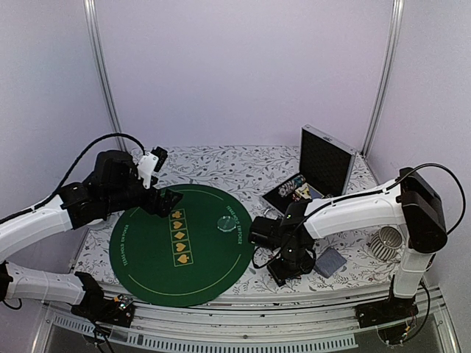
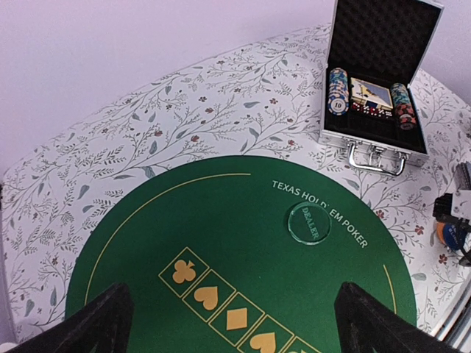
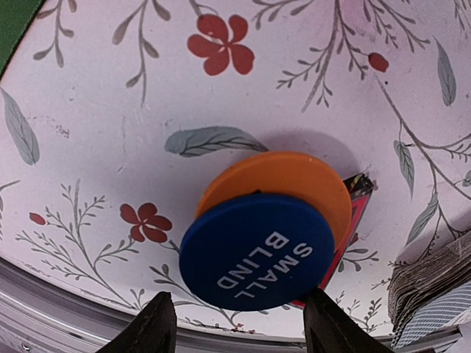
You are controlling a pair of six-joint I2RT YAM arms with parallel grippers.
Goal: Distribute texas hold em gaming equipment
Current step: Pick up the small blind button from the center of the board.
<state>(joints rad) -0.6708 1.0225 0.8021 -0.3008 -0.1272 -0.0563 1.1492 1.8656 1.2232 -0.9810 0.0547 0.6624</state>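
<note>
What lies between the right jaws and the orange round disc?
A blue round disc marked SMALL BLIND, lying partly over the orange disc; the right wrist view shows it.

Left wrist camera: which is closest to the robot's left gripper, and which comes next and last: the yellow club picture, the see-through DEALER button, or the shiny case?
1. Yellow club square: printed on the green mat, just ahead of the left gripper, slightly left.
2. Clear DEALER disc: farther up the mat, to the right.
3. Silver case: off the mat, far right, lid open.
</note>
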